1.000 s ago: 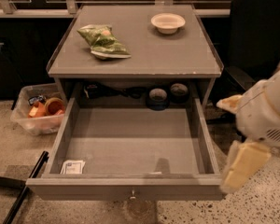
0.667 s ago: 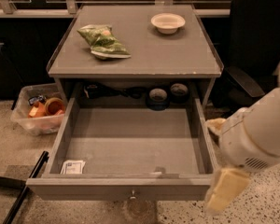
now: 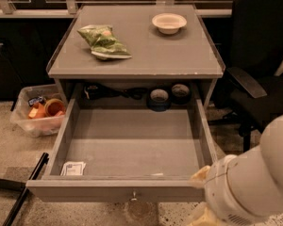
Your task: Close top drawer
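The top drawer point(image 3: 132, 145) of the grey cabinet stands pulled far out, its grey interior open to view. Its flat front point(image 3: 85, 191) runs along the bottom of the view, with a small round metal knob point(image 3: 133, 195) at centre. A small white packet point(image 3: 74, 168) lies in the drawer's front left corner. My white arm point(image 3: 254, 182) fills the lower right. My gripper point(image 3: 201, 214) is a pale yellow shape at the bottom edge, just beside the right end of the drawer front and mostly cut off by the frame.
On the cabinet top point(image 3: 146, 55) lie a green snack bag point(image 3: 104, 41) and a pale bowl point(image 3: 169, 22). Two tape rolls point(image 3: 159, 98) and a black item point(image 3: 96, 91) sit inside the back of the drawer. A plastic bin point(image 3: 37, 112) stands at left, a black chair point(image 3: 259, 79) at right, a black pole point(image 3: 23, 192) on the floor.
My arm has moved left and down, from beside the drawer's right wall to the right end of the drawer front. The drawer has not moved.
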Tool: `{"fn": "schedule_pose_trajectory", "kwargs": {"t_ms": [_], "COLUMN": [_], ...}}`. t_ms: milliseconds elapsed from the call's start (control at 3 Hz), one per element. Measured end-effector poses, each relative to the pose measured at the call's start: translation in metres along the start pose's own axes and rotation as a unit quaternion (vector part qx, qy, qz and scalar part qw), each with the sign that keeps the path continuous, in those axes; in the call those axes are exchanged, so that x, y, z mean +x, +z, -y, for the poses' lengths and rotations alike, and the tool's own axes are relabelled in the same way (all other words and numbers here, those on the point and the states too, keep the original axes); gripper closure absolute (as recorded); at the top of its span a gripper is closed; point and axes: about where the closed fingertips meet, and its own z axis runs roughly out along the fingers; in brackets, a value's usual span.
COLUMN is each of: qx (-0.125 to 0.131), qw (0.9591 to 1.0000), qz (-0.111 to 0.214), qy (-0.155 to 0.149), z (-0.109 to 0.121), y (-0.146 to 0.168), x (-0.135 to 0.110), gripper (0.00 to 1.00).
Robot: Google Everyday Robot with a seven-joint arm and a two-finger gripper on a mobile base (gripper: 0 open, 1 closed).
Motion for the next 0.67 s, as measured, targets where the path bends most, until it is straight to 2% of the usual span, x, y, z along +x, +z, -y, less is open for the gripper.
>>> {"fn": "schedule_pose_trajectory", "kwargs": {"t_ms": [333,667], "qx": [-0.025,-0.050], "qw": [0.9996,0.9986], "qz": [0.001,0.002], "qy": [0.011,0.018], "z": [-0.028,-0.043], "y": [0.039,0.082], "x": [0.004,0.010], "gripper": [0.65,0.89]}}
